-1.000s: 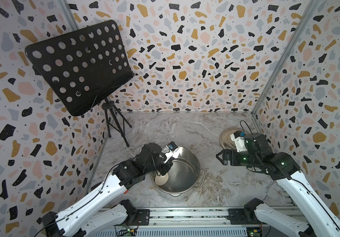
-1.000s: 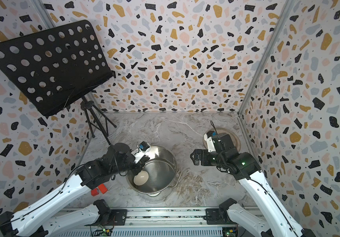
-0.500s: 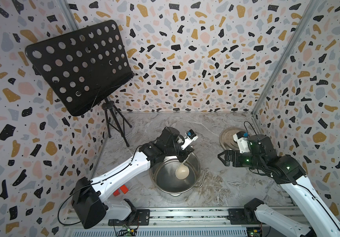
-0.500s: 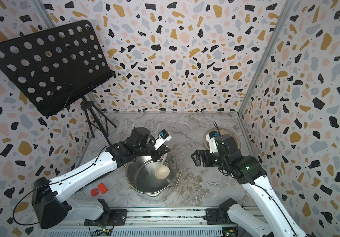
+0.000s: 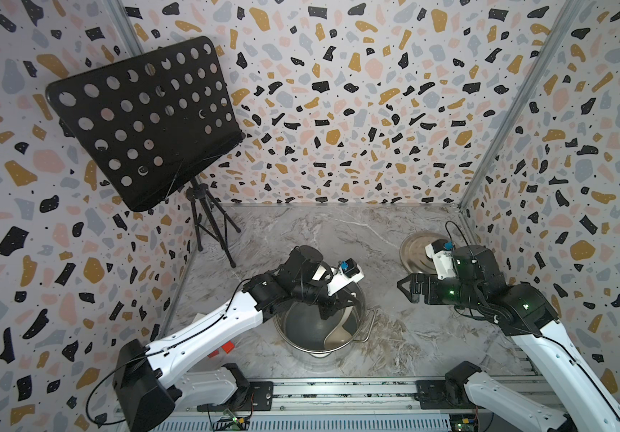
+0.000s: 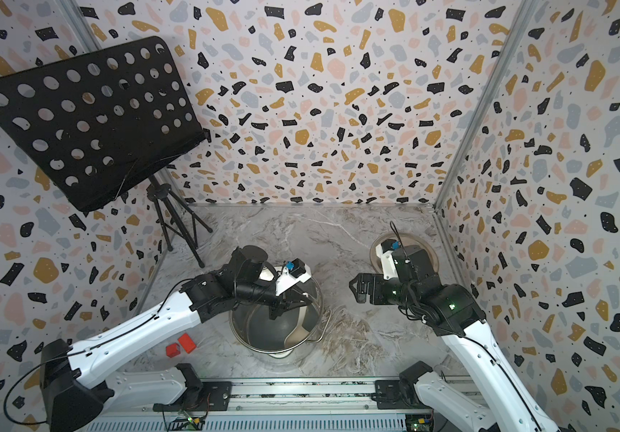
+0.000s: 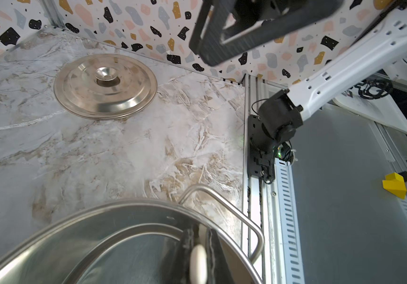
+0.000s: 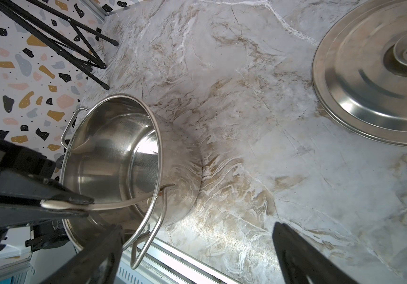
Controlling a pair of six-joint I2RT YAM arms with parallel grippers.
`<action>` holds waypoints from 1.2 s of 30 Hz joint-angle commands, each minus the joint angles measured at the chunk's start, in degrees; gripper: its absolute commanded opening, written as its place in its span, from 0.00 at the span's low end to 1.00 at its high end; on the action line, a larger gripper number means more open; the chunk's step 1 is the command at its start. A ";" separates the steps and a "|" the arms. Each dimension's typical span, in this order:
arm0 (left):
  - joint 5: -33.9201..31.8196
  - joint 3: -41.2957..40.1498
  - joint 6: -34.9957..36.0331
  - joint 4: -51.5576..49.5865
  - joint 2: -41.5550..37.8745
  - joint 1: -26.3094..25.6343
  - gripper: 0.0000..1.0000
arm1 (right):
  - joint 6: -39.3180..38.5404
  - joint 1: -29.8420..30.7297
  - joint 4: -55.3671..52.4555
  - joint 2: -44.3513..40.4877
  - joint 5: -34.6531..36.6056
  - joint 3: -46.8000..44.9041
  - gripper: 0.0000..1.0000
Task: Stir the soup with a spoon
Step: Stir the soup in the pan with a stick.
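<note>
One ladle (image 5: 338, 337) was pinched by its handle tip in the closed left gripper (image 8: 87, 206), slanting down, bowl inside the pot (image 5: 281, 330).

walls (image 5: 338, 112) — terrazzo print | floor (image 5: 319, 232) — grey-brown marble | music stand (image 5: 188, 149): black, perforated, on tripod, by left wall

music stand (image 5: 143, 123), steel lid (image 5: 413, 250) (flat), red blocks (image 6: 185, 342).

Both top views look down from high above the pot (image 5: 297, 329). Each wrist camera sits close beside it, both seeing the lid (image 7: 123, 96).
</note>
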 commanded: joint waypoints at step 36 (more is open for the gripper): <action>-17.28 7.50 -0.05 2.99 3.36 6.59 0.00 | -0.48 0.12 1.34 1.00 -0.08 0.79 1.00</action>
